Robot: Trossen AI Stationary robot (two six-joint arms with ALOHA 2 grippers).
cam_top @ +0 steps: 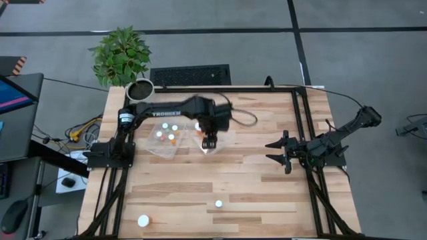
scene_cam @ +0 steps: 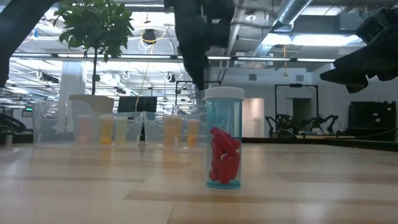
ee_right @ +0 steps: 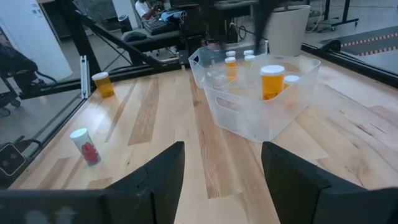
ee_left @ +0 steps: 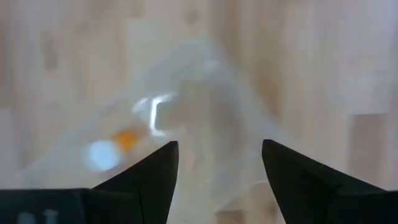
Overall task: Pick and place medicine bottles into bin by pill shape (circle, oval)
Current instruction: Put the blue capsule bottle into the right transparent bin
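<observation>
Where your left arm reaches across the tabletop (cam_top: pixel 267 200), its gripper (cam_top: pixel 209 143) hangs over the right-hand clear bin (ee_right: pixel 261 115), fingers (ee_left: pixel 149 177) apart and empty. Just left of it, the other clear bin (cam_top: pixel 163 143) holds several white-capped bottles (cam_top: pixel 168 134), some orange-bodied. Nearer you, two bottles stand loose on the tabletop: an orange-bodied one (cam_top: pixel 143 220) and a clear blue one with red pills (scene_cam: pixel 224 138). Farther right, your right gripper (cam_top: pixel 279 152) waits at the tabletop's edge, well apart from everything, its fingers (ee_right: pixel 155 180) spread with nothing between them.
</observation>
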